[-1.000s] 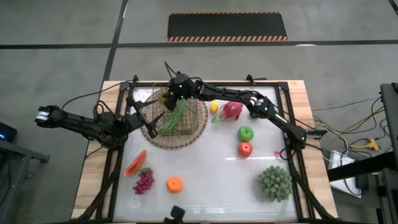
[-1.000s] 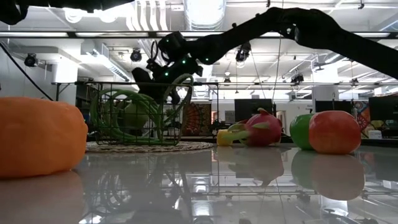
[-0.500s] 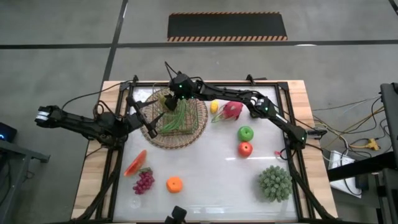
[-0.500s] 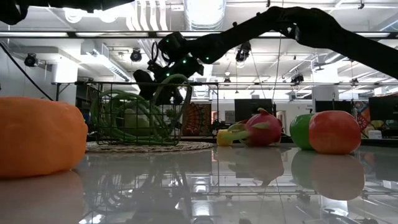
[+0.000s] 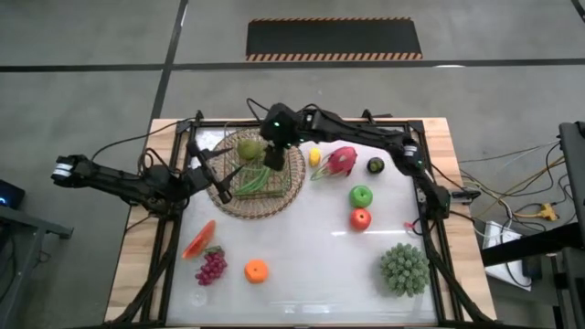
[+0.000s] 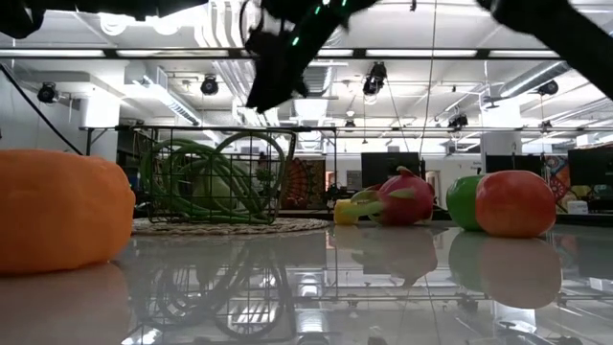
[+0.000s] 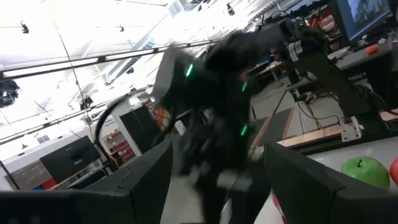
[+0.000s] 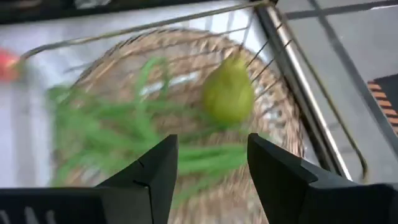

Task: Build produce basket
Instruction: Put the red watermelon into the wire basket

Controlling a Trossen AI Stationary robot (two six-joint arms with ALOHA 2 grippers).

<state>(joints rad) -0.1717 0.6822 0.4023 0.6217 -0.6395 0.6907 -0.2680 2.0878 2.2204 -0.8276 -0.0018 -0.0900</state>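
Right tool (image 5: pixel 274 137) raised above the basket's far edge, fingers (image 8: pixel 152 180) partly open, empty; half a second ago sat low among the beans. Left tool (image 5: pixel 208 174) parked beside the basket's left rim, fingers apart. Green beans (image 5: pixel 259 176) lying in the basket (image 5: pixel 288 187), long axis running roughly far-to-near, thin curved strands. Pear (image 8: pixel 228 94) smooth, stem end toward the far rim. Basket rectangular, metal wire, on a round woven mat. Dragon fruit (image 5: pixel 340 162), apples (image 5: pixel 361 195) on glossy white desk (image 5: pixel 311 265).
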